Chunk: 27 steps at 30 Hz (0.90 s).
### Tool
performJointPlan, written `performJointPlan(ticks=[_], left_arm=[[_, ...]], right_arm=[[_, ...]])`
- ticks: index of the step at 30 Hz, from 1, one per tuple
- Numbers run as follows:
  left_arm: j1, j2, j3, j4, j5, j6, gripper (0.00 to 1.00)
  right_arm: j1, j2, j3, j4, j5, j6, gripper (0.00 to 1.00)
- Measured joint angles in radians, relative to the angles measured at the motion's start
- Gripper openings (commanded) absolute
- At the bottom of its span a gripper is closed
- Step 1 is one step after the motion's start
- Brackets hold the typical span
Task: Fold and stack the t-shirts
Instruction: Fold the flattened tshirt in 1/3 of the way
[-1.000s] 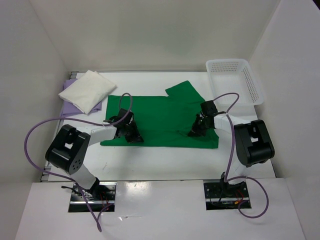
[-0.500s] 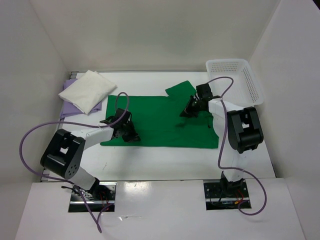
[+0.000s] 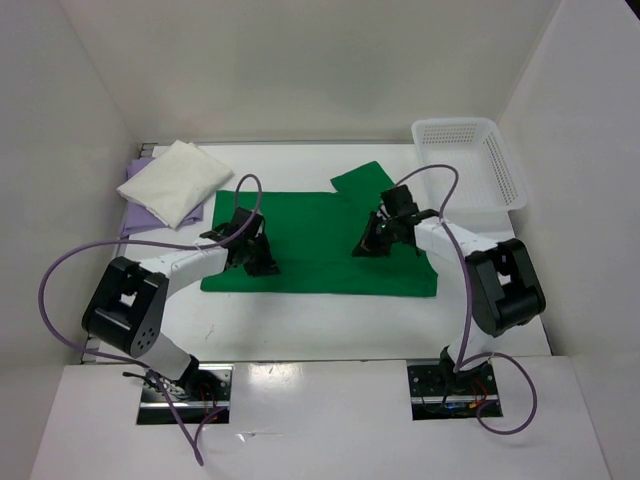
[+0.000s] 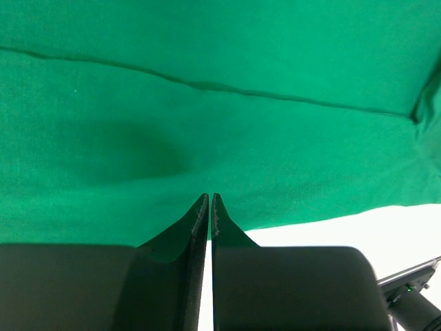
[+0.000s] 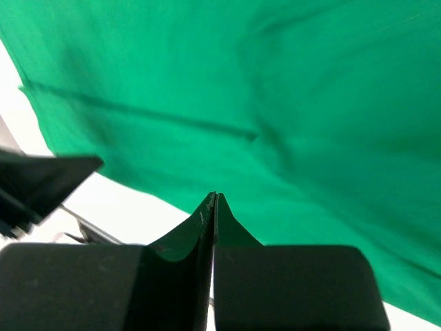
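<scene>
The bright green t-shirt (image 3: 320,215) lies spread flat in the middle of the table, with a sleeve sticking out at its back right. It fills both wrist views (image 4: 207,103) (image 5: 310,103). The cream white t-shirt (image 3: 175,178) lies folded at the back left, on top of the lavender t-shirt (image 3: 135,218). My left gripper (image 3: 266,266) (image 4: 209,197) is shut and empty, low over the green shirt's near left part. My right gripper (image 3: 362,248) (image 5: 214,196) is shut and empty over the shirt's right-middle part.
A white mesh basket (image 3: 505,170) stands at the back right corner. White walls close in the table on three sides. Purple cables loop from both arms over the table's near part.
My right gripper has moved from the shirt's near right edge towards the back and then left over the cloth. My left gripper has shifted slightly towards the back. The shirt lies as before.
</scene>
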<state>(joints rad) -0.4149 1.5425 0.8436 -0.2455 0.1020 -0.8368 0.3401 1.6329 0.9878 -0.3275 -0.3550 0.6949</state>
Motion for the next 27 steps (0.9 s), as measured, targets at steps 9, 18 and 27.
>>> performJointPlan(ticks=[9, 18, 27], left_arm=[[0.013, 0.063, -0.009, 0.0, 0.025, 0.021, 0.09], [0.086, -0.053, -0.202, 0.072, 0.155, -0.033, 0.09], [0.141, -0.188, -0.269, -0.099, 0.168, -0.027, 0.16]], right_arm=[[0.202, 0.103, 0.004, 0.015, 0.004, 0.022, 0.0], [0.264, 0.175, -0.005, 0.047, 0.026, 0.041, 0.0], [0.299, 0.101, -0.078, 0.013, 0.005, 0.05, 0.09]])
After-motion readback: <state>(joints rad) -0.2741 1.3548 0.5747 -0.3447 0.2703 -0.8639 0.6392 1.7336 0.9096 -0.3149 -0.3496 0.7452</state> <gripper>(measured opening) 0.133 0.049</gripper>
